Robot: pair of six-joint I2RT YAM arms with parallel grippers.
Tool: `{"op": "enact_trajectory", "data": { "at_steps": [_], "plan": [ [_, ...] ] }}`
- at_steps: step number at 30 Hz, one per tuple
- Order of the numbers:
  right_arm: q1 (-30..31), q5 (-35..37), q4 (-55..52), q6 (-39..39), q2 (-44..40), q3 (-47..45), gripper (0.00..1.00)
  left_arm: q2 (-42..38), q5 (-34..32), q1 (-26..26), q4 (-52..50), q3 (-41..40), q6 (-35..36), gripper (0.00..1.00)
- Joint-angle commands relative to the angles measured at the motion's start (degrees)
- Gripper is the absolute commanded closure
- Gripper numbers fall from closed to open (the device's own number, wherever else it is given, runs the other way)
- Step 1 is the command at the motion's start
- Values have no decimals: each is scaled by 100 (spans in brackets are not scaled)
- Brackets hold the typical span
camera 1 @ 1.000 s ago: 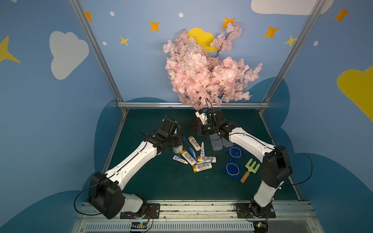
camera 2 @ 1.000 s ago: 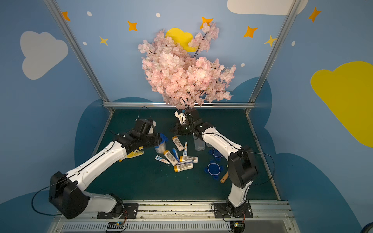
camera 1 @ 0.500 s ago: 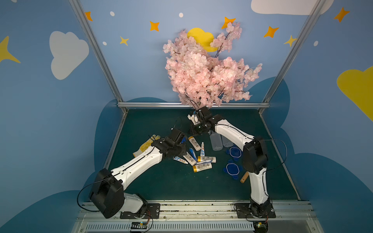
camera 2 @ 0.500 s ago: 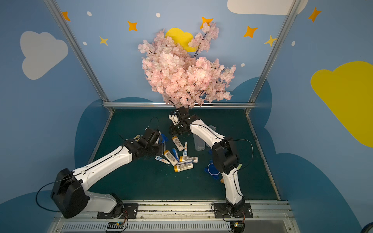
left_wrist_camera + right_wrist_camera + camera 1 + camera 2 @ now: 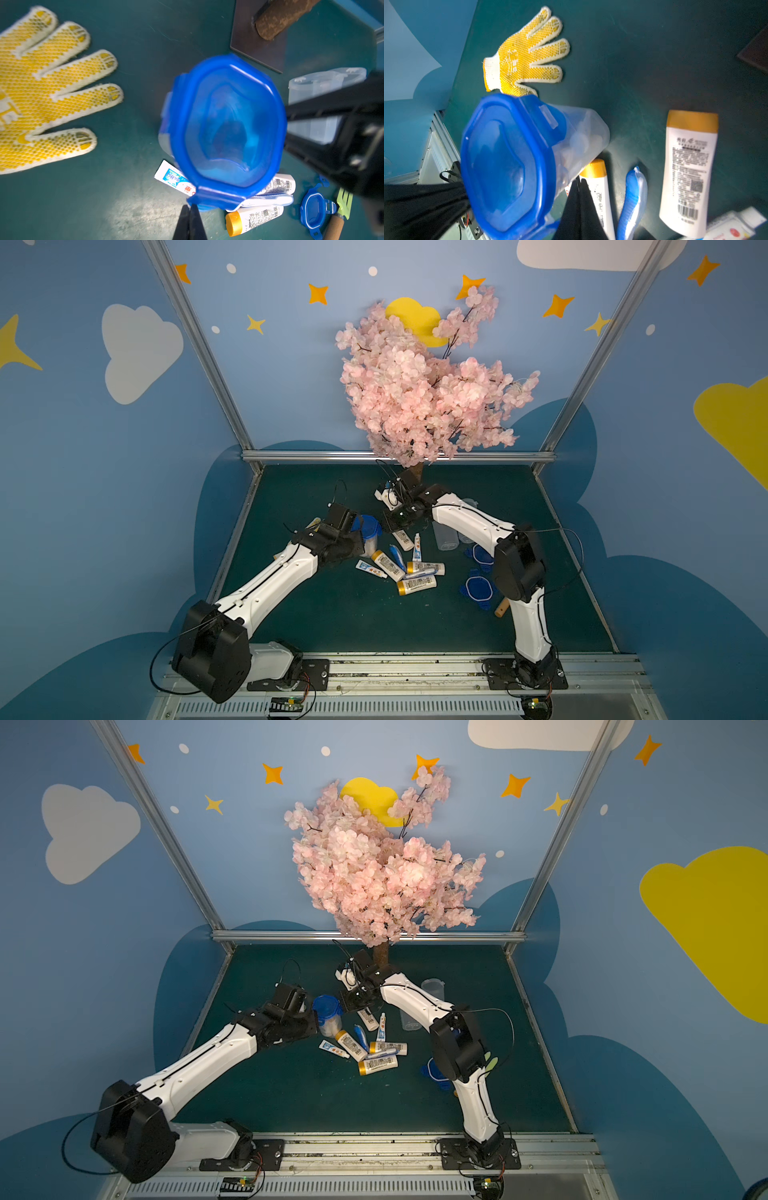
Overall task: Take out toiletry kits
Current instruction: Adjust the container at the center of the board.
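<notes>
The toiletry kits lie in a loose pile mid-table: white bottles with orange caps (image 5: 416,583) (image 5: 689,166), a toothpaste tube (image 5: 174,179) and a blue wrapped piece (image 5: 633,199). Left of the pile stands a clear jar with a blue clip lid (image 5: 368,530) (image 5: 328,1012), leaning in the right wrist view, white pieces dimly showing inside. My left gripper (image 5: 190,207) is shut and empty, its tips right at the lid's clip tab (image 5: 216,196). My right gripper (image 5: 580,181) is shut and empty too, beside the jar's wall, over a bottle (image 5: 600,197).
Two lidless clear jars (image 5: 444,536) lie behind the right arm. Loose blue lids (image 5: 478,588) and a wooden-handled garden fork (image 5: 502,608) are at the right. A yellow dotted glove (image 5: 41,93) lies left of the jar. The blossom tree's trunk (image 5: 415,470) stands at the back.
The right arm has swung left and its gripper has come down beside the lidded jar. The left gripper has shifted up to the jar's lid. Both stayed shut.
</notes>
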Motion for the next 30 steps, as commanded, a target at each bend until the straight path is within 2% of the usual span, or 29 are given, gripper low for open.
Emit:
{"op": "enact_trajectory", "data": {
  "at_steps": [1,10,14,18,23,27,30],
  "plan": [
    [168,-91,135,48,-487,-295,100,-260,-98,200,-207,-139,57,98],
    [551,-246,411,270,-799,-736,100,-741,-135,737,-462,-135,227,98],
    [743,-258,460,357,-807,-787,100,-788,-112,788,-493,67,279,98],
    [792,-227,498,404,-795,-836,100,-670,200,786,-269,134,290,98],
    [737,-144,487,386,-780,-872,100,-288,642,541,165,55,210,98],
    [588,-202,480,393,-772,-880,100,227,647,148,277,122,173,98],
    [444,-291,502,412,-815,-961,100,584,744,68,387,202,127,98]
  ]
}}
